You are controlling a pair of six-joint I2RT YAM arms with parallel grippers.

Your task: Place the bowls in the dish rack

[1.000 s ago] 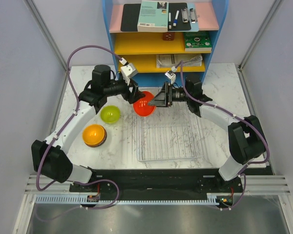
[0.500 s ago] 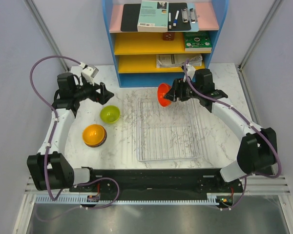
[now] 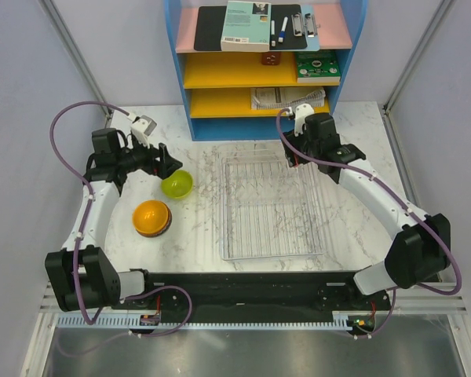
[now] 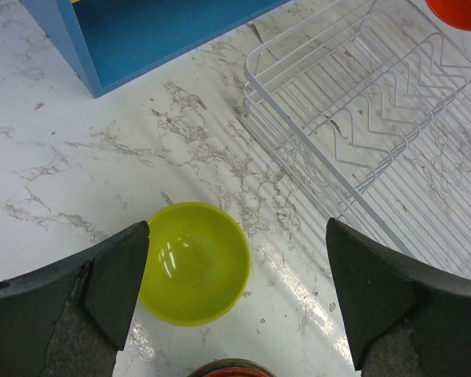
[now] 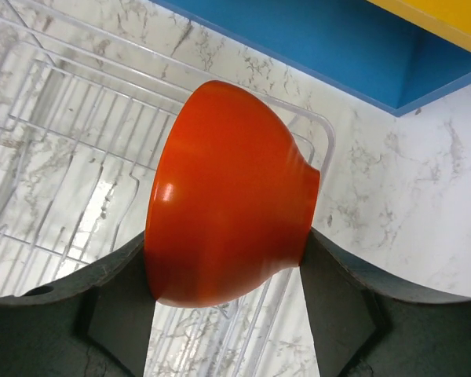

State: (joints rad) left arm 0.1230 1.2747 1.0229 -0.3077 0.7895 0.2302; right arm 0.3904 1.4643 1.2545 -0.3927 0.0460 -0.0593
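Two arms have just parted: the left gripper (image 4: 235,229), now wide open and empty, hovers over the lime-green bowl (image 4: 195,263); the right gripper (image 5: 229,302) clamps the red bowl (image 5: 228,204) (tipped sideways) above the dish rack (image 4: 361,118), at its far corner, seemingly about to load it.

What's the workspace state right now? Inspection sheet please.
Surface: marble table, nothing spilled.
Job's things: dish rack holds no bowl; lime-green bowl and orange bowl, stacked on a darker bowl, sit left of it; red bowl held tilted over the rack's far end.
Clutter: nothing seen.
Grippers: left gripper open near the lime-green bowl, not touching; right gripper shut on the red bowl.
Cables: purple cables loop off both arms, no snag seen.
Surroundings: blue-and-yellow shelf unit behind the table.
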